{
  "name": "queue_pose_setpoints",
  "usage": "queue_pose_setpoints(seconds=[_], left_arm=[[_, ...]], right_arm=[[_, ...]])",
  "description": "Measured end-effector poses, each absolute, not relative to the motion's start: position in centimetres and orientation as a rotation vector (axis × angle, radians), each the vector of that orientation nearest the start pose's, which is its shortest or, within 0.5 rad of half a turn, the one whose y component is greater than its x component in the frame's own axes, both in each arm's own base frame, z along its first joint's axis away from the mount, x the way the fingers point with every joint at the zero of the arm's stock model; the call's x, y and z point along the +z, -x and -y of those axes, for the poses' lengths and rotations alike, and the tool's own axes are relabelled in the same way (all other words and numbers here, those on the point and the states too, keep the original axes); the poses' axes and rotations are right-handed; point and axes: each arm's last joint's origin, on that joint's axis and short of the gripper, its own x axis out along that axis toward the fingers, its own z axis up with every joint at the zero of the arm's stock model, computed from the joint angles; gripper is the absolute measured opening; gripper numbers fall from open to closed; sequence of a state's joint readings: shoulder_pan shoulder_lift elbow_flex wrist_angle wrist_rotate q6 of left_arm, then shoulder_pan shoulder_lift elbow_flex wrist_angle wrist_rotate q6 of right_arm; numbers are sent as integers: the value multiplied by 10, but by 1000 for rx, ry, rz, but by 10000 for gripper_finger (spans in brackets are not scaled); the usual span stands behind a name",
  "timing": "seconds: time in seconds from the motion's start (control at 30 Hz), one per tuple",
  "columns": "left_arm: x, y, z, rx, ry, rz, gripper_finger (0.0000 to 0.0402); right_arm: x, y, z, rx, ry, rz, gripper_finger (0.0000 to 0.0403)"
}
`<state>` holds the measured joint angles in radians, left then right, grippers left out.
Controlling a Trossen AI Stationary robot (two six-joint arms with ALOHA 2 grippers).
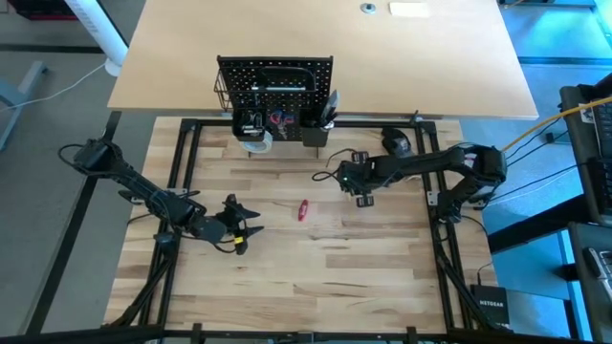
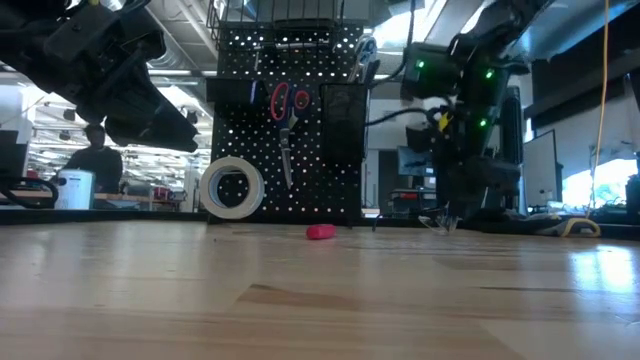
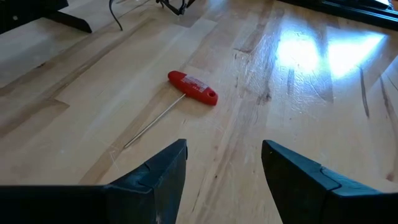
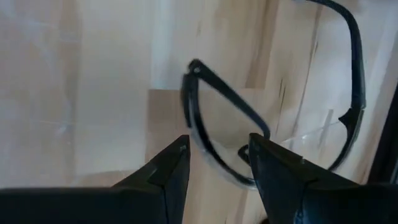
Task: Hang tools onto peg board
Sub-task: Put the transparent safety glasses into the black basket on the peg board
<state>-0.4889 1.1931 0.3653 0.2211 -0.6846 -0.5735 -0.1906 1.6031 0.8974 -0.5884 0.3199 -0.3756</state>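
Red-handled driver (image 1: 302,210) lies mid-table (image 1: 382,277), at six o'clock from the peg board (image 1: 275,88). Left tool (image 1: 251,229) hangs spread and empty at its nine o'clock; right tool (image 4: 214,163) spread over safety glasses (image 4: 273,118).

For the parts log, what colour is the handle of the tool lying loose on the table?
Red handle, seen best in the left wrist view.

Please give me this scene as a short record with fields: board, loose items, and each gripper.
board: peg board upright, holding red-handled scissors and white tape roll
loose tool: red-handled tool with thin shaft, lying on table
left gripper: open, facing the red-handled tool
right gripper: open, above safety glasses
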Motion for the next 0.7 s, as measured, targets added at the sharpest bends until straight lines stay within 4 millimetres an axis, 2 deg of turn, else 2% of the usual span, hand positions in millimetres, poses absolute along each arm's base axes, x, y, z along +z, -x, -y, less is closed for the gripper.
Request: queue_pose_setpoints(seconds=[0.3, 0.4, 0.57, 0.63, 0.7], left_arm=[[158, -191, 81, 325, 224, -431, 196], [158, -191, 81, 325, 224, -431, 196], [158, -191, 81, 324, 225, -431, 196], [158, -191, 81, 325, 230, -430, 196], [158, -191, 81, 329, 248, -426, 196]], right_arm=[[139, -280, 65, -164, 375, -1435, 155], [136, -280, 64, -163, 371, -1441, 118], [138, -279, 64, -171, 360, -1442, 24], [141, -278, 59, -180, 351, -1438, 15], [145, -277, 51, -189, 337, -1430, 24]])
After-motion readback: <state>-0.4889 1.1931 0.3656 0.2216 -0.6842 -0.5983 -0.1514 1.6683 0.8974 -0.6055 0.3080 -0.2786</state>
